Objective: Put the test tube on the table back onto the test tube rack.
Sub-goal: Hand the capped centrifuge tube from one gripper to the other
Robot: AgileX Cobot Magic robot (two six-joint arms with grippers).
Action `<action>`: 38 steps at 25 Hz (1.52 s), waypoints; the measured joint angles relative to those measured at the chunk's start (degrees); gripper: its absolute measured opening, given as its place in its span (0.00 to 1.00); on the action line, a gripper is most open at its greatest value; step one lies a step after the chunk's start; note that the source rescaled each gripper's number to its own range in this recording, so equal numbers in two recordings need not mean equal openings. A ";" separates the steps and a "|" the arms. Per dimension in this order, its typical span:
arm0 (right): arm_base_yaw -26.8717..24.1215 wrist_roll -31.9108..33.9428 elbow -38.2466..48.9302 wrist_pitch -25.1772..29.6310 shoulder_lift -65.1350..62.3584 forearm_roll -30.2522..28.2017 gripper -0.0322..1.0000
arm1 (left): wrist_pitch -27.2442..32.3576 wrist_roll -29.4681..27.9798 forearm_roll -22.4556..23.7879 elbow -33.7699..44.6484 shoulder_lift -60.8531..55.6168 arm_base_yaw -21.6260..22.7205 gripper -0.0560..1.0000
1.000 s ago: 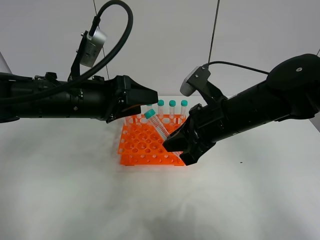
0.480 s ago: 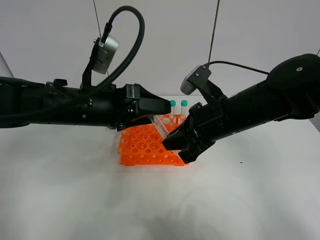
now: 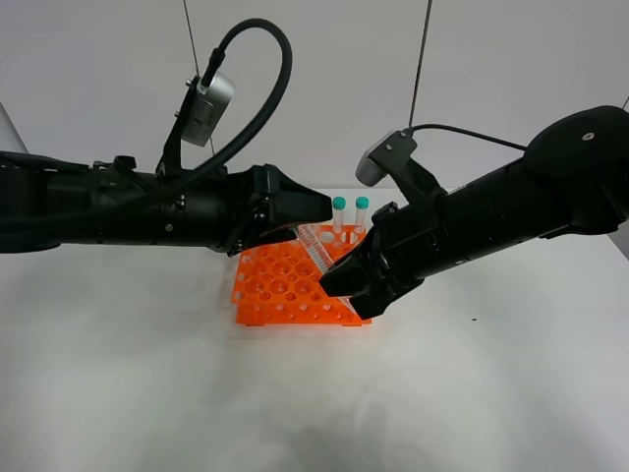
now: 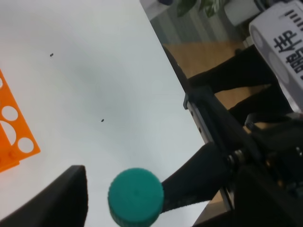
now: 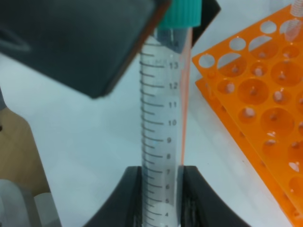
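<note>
The test tube (image 3: 316, 249) is clear with graduation marks and a teal cap. It is held tilted above the orange test tube rack (image 3: 285, 290), which stands on the white table (image 3: 147, 374). My right gripper (image 3: 336, 280) is shut on the tube's lower part, as the right wrist view shows (image 5: 163, 189). My left gripper (image 3: 313, 218) is open around the tube's top. In the left wrist view the teal cap (image 4: 136, 196) sits between its two spread fingers (image 4: 57, 201) without touching them. The cap is hidden in the exterior view.
Two other teal-capped tubes (image 3: 350, 206) stand upright in the rack's back row. The rack's empty holes (image 5: 258, 90) lie beside the held tube. Both arms meet above the rack.
My left gripper has moved right and slightly forward until its open fingers surround the tube's cap, covering it and one rack tube. My right gripper and the tube have stayed still.
</note>
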 joint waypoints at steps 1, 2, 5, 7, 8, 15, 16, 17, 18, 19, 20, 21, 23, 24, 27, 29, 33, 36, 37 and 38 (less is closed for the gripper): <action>0.00 0.12 0.00 0.00 0.00 0.00 0.04 | 0.00 0.05 0.00 0.00 0.00 0.00 0.94; 0.00 0.12 0.00 0.00 0.00 0.00 0.04 | 0.00 0.12 0.00 0.00 0.00 0.00 0.94; 0.00 0.12 0.00 -0.04 0.00 0.00 0.04 | 0.06 0.16 -0.02 0.00 0.00 0.00 0.88; 0.00 0.12 0.00 -0.06 0.00 0.00 0.04 | 0.06 0.23 -0.02 0.00 0.00 0.00 0.78; 0.00 0.12 0.00 -0.11 0.00 0.00 0.04 | 0.06 0.23 -0.02 0.00 0.00 0.00 0.75; 0.00 0.37 0.00 -0.23 0.00 0.00 0.04 | 0.10 0.23 -0.18 0.00 0.00 0.00 0.63; 0.00 0.42 0.00 -0.23 0.00 0.00 0.04 | 0.10 0.23 -0.17 0.00 0.00 0.00 0.58; 0.00 0.49 0.00 -0.23 0.00 0.00 0.04 | 0.00 0.23 -0.17 0.00 0.00 0.00 0.53; 0.00 0.54 0.00 -0.23 0.00 0.00 0.04 | -0.14 0.23 -0.17 0.00 0.00 0.00 0.49; 0.00 0.54 0.00 -0.23 0.00 0.00 0.04 | -0.26 0.23 -0.17 0.00 0.00 0.00 0.45; 0.00 0.54 0.00 -0.23 0.00 0.00 0.04 | -0.26 0.28 -0.17 0.00 0.00 0.00 0.42; 0.00 0.54 0.00 -0.23 0.00 0.00 0.04 | -0.26 0.33 -0.17 0.00 0.02 0.00 0.39; 0.00 0.54 0.00 -0.23 0.00 0.00 0.04 | -0.31 0.40 -0.17 0.00 0.06 0.00 0.37; 0.00 0.54 0.00 -0.23 0.00 0.05 0.04 | -0.31 0.40 -0.17 0.00 0.06 0.00 0.36; 0.00 0.54 0.00 -0.18 0.00 0.23 0.04 | -0.31 0.40 -0.17 0.00 0.06 0.00 0.36; 0.00 0.54 0.00 -0.18 0.00 0.30 0.04 | -0.31 0.40 -0.17 0.00 0.06 0.00 0.35; 0.00 0.54 0.00 -0.06 0.00 0.43 0.04 | -0.31 0.40 -0.17 0.00 0.06 0.00 0.17; 0.06 0.54 0.00 0.05 0.00 0.43 0.04 | -0.31 0.53 0.72 0.00 0.06 0.00 0.05; 0.16 0.54 0.00 0.04 0.00 0.38 0.04 | -0.19 0.53 1.06 0.00 0.06 0.00 0.05; 0.16 0.54 0.00 0.07 0.00 0.24 0.04 | -0.20 0.53 1.45 0.00 0.06 0.00 0.05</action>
